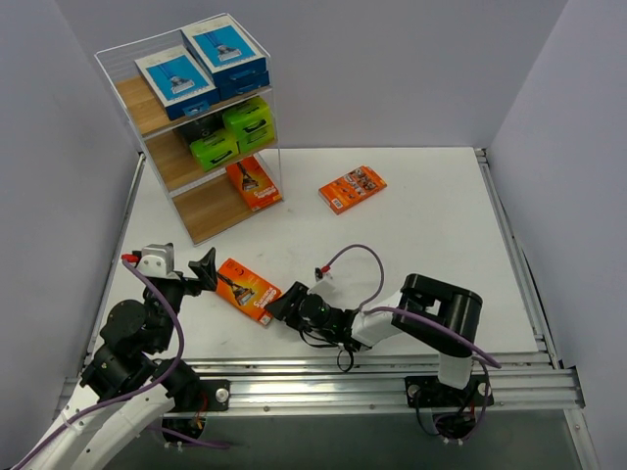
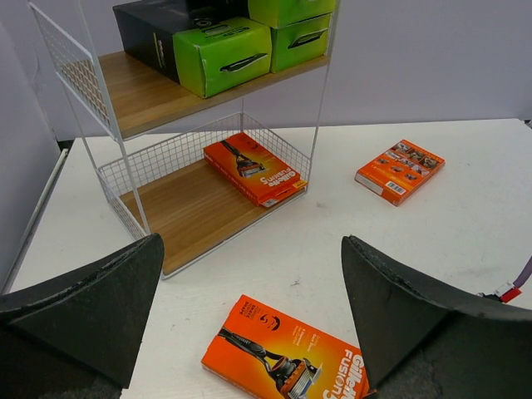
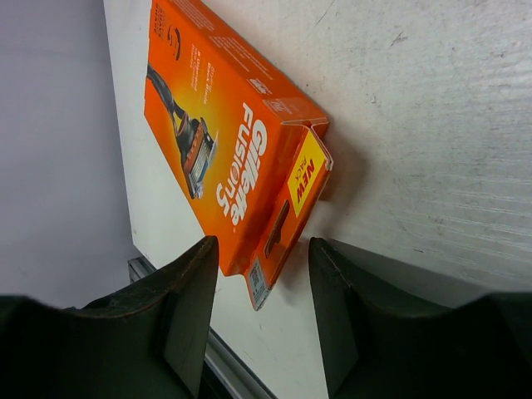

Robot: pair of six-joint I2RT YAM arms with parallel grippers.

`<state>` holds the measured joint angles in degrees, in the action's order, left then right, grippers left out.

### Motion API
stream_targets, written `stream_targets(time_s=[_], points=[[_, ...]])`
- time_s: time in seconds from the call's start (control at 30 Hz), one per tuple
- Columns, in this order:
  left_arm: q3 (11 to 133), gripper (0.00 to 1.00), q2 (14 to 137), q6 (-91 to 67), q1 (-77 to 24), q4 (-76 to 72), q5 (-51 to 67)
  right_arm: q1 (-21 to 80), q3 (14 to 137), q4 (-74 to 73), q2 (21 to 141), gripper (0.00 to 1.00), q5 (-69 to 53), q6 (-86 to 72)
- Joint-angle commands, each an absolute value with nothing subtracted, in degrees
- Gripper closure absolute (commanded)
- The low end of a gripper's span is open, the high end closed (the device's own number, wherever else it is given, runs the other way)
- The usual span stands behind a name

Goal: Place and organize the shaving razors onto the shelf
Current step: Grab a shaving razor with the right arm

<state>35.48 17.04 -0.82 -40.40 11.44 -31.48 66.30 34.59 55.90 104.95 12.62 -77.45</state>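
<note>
An orange razor pack lies flat on the table between my two grippers. My right gripper is open, low at the pack's near right end. In the right wrist view the pack's end sits just in front of the gap between the fingertips, touching neither, with the gripper open. My left gripper is open and empty just left of the pack. In the left wrist view the pack lies below the open gripper. A second orange pack lies at the table's middle back.
The shelf stands at the back left. Blue-and-white packs lie on its top board, green and black ones on the middle, one orange pack on the bottom board. Grey walls close both sides.
</note>
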Motion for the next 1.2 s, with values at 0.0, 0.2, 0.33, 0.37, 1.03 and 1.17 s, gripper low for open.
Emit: stream_targets(time_s=[0.0, 0.2, 0.33, 0.37, 1.03, 1.17], points=[[36.30, 0.03, 16.61, -0.70, -40.60, 10.11, -30.94, 65.92, 36.56, 53.88, 105.99, 0.57, 14.06, -78.92], [36.30, 0.03, 16.61, -0.79, -40.69, 10.02, -30.94, 65.57, 37.35, 53.70, 106.79, 0.57, 14.24, -79.89], [36.39, 0.03, 16.61, -0.79, -40.61, 10.19, -30.94, 65.39, 37.88, 53.79, 107.58, 0.58, 13.89, -80.33], [36.39, 0.03, 16.61, -0.70, -40.69, 10.28, -30.94, 65.30, 37.97, 53.88, 107.84, 0.58, 13.97, -80.33], [36.30, 0.03, 16.43, -0.79, -40.96, 10.28, -31.29, 64.77, 37.27, 58.27, 111.62, 0.81, 12.48, -82.35], [36.30, 0.03, 16.35, -0.79, -40.96, 10.20, -31.38, 64.69, 36.48, 60.20, 111.45, 0.94, 12.31, -82.88]])
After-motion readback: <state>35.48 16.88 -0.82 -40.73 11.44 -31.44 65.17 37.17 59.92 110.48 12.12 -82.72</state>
